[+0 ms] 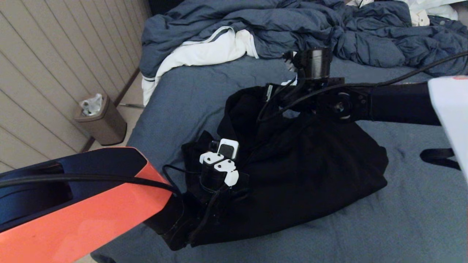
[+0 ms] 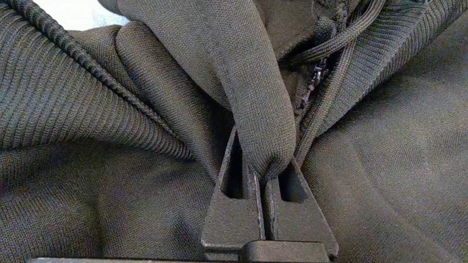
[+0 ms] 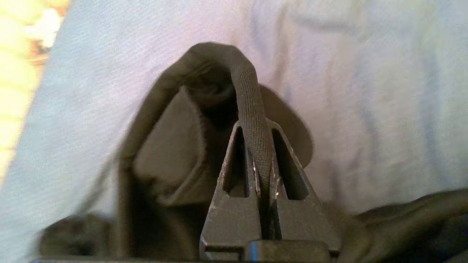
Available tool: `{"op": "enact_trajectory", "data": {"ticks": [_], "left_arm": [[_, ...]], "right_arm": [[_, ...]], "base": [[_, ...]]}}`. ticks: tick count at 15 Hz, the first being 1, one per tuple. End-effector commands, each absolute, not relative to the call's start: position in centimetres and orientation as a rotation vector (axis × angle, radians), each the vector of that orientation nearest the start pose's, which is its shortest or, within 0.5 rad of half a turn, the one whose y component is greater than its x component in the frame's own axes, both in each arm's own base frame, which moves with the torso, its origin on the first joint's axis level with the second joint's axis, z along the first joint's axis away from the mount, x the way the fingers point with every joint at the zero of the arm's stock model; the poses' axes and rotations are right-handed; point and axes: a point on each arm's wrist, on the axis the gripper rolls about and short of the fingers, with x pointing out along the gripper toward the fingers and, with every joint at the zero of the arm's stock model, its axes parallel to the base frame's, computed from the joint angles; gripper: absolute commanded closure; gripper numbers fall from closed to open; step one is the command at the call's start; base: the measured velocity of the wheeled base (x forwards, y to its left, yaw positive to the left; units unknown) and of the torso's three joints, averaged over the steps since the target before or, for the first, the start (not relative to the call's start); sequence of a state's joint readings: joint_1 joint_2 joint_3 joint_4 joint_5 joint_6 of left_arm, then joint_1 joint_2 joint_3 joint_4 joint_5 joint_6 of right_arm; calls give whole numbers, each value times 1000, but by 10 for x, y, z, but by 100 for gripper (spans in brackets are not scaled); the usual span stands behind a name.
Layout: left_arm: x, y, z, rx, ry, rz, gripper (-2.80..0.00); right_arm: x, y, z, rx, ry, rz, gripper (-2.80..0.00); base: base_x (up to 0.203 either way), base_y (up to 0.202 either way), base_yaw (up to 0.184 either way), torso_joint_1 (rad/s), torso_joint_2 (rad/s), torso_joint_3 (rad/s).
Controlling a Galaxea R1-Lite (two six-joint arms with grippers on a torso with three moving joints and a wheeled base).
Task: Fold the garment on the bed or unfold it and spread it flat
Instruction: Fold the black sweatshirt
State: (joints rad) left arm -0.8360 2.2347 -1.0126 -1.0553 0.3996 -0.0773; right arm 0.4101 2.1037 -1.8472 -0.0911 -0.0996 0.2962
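The black garment (image 1: 314,171) lies bunched in a heap in the middle of the bed (image 1: 182,95), which has a slate-blue sheet. My left gripper (image 1: 214,146) is at the heap's near-left side, shut on a thick fold of black cloth (image 2: 256,109). Beside that fold are the zipper (image 2: 316,75) and a ribbed band (image 2: 55,98). My right gripper (image 1: 271,92) reaches in from the right at the heap's far edge. It is shut on a narrow raised fold of the garment (image 3: 252,120), lifted above the sheet (image 3: 365,109).
A rumpled blue-grey duvet (image 1: 292,29) fills the far end of the bed, with a white cloth with a grey stripe (image 1: 204,51) hanging over the left edge. A brown bin (image 1: 104,122) stands on the floor to the left. A black loop on my right arm shows at the right.
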Motion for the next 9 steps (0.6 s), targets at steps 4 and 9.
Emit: {"op": "enact_trajectory", "data": {"ticks": [4, 9], "left_arm": [[284, -302, 80, 20, 153, -429, 0], [285, -302, 77, 23, 158, -429, 0]], "right_arm": [[407, 166, 281, 289, 207, 280, 0], [382, 164, 281, 276, 248, 299, 0]], "base": [[0, 0, 0, 0, 0, 0], [0, 0, 0, 0, 0, 0]]}}
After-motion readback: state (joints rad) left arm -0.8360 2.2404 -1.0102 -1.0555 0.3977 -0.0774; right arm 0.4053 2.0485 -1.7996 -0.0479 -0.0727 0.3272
